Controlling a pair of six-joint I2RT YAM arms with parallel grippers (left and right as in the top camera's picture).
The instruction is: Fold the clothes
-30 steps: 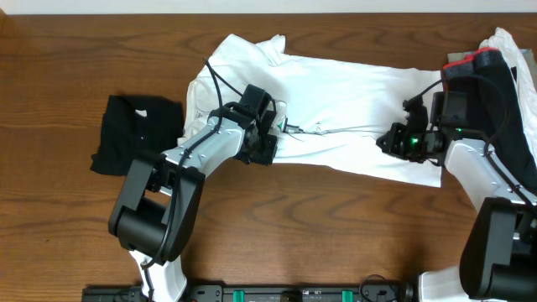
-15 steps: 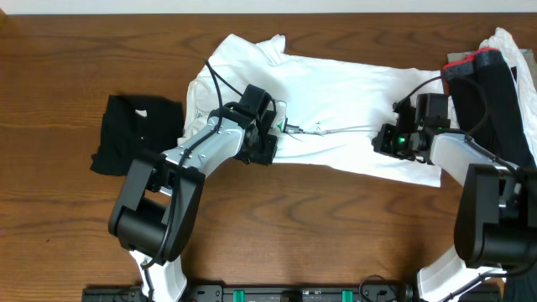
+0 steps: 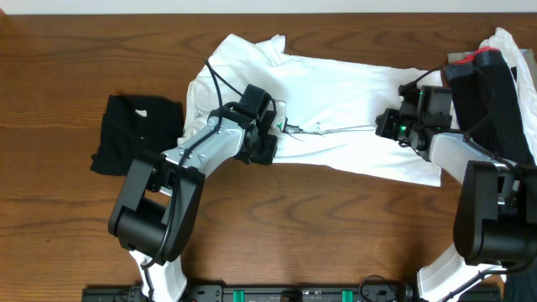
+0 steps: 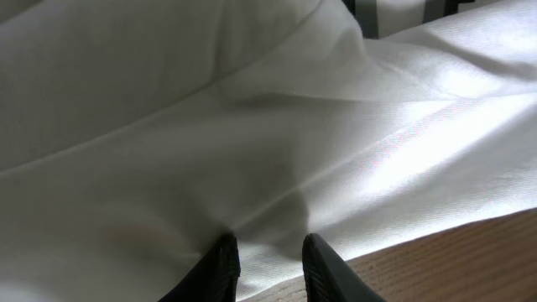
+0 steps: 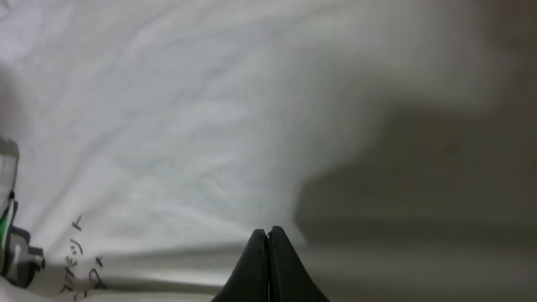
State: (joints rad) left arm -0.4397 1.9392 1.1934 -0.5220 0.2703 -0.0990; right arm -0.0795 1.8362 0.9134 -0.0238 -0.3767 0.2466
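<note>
The clothes in play are a large white T-shirt (image 3: 352,92) spread across the middle of the table, with a green print and small black text (image 5: 80,256) near its centre. My left gripper (image 3: 273,138) rests at the shirt's near edge. In the left wrist view its gripper (image 4: 267,252) is part open at a bunched ridge of the white fabric (image 4: 252,126), with bare wood just beside it. My right gripper (image 3: 383,126) hovers over the shirt's right part. In the right wrist view the gripper (image 5: 268,239) is shut with its fingers pressed together and holds nothing.
A crumpled black garment (image 3: 138,134) lies on the wooden table (image 3: 336,226) to the left. At the far right edge is a heap of black and white clothes (image 3: 508,75) with a red item (image 3: 480,57) on top.
The right gripper has moved away from the shirt's near edge toward the far side, staying shut. The left arm and the shirt have not moved.
</note>
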